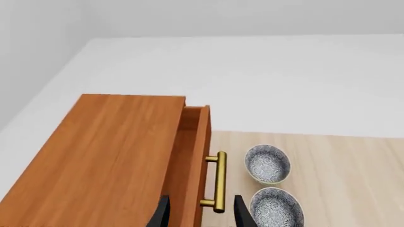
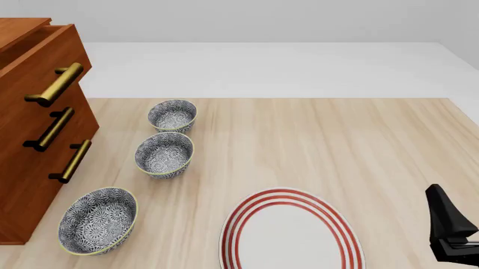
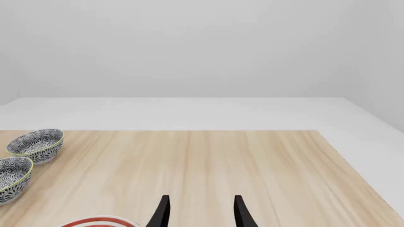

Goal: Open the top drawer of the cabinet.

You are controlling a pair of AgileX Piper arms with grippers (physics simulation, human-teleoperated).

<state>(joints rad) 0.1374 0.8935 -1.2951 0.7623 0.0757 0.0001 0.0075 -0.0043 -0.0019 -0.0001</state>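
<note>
item: top drawer of the cabinet, far left of the table. we judge it partly open: its front stands proud of the two lower drawers and a gap shows behind it in the left wrist view. more travel likely remains.

left gripper: fingers parted wide, above the brass handle, gripping nothing.

right gripper: parted, empty, low at the right edge.

also present: three patterned bowls, one red-ringed plate.

we read no brands, labels or writing.
</note>
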